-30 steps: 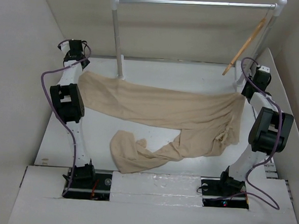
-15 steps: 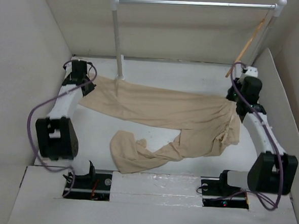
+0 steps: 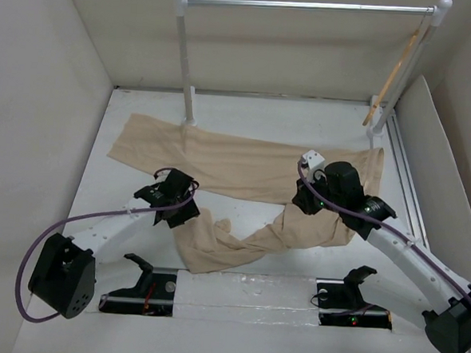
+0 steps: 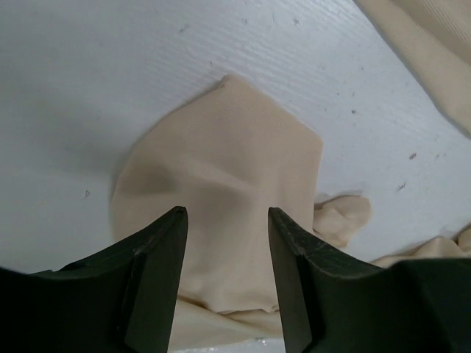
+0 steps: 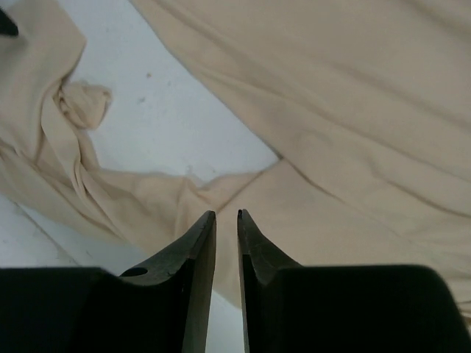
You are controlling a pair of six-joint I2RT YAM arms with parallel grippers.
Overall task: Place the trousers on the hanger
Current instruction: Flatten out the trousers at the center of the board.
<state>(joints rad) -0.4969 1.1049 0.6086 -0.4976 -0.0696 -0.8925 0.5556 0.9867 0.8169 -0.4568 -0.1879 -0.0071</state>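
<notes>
Moved since earlier view: both arms have left the far corners of the worktop (image 3: 247,113) and now reach low over its middle, the left arm swung in from the far left, the right arm from the far right.
Left hand (image 4: 224,215): partly open, its two dark fingers (image 4: 158,265) standing apart; cloth lies below the gap, nothing is pinched.
Left hand, place: near left of centre, over the rounded, folded end of the near trouser leg.
Right hand (image 5: 227,215): all but closed, only a thin slit between the fingers (image 5: 195,257), with nothing in it.
Right hand, place: right of centre, over the spot where the near leg branches off the far one.
Trousers (image 3: 252,165): beige, flat on the worktop; one leg runs left to right across the middle, the other curls from the right back toward the near left, ending in a bunched fold.
Trousers, change: the two ends that the hands had at the far corners now lie released and spread; the curled near leg has kept its place.
Hanger (image 3: 394,74): light wood, slanted against the right post of the rack (image 3: 310,5) at the far right, well apart from the trousers.
Hanger, change: its lower tip now sits closer to the post.
</notes>
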